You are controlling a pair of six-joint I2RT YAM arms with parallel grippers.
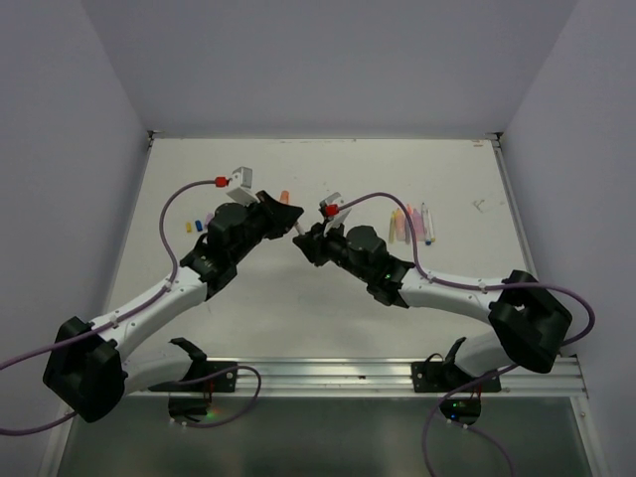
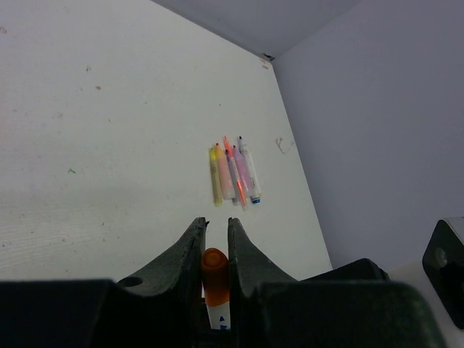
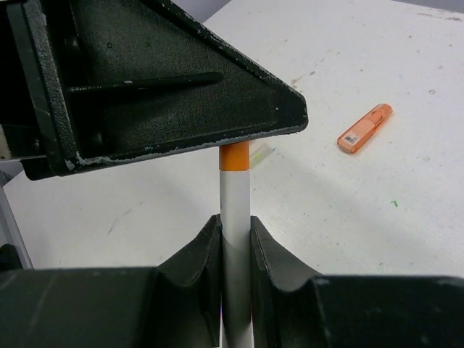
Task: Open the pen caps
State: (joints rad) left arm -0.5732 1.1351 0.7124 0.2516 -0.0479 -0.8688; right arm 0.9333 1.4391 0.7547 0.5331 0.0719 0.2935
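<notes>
One pen (image 1: pixel 298 228) is held off the table between both arms. In the left wrist view my left gripper (image 2: pixel 215 225) is shut on its orange pen cap (image 2: pixel 215 270), and the white body runs back towards the palm. In the right wrist view my right gripper (image 3: pixel 235 221) is shut on the white body of that pen (image 3: pixel 235 210). An orange band (image 3: pixel 234 157) sits where the pen passes behind the left gripper's black finger (image 3: pixel 167 80). From above, the left gripper (image 1: pixel 290 213) and right gripper (image 1: pixel 304 238) meet tip to tip at mid-table.
Several uncapped pens (image 1: pixel 412 224) lie in a row at the right (image 2: pixel 233 174). An orange highlighter (image 1: pixel 286 196) lies behind the grippers (image 3: pixel 365 128). Small loose caps (image 1: pixel 197 225) sit left of the left arm. Walls close the table on three sides.
</notes>
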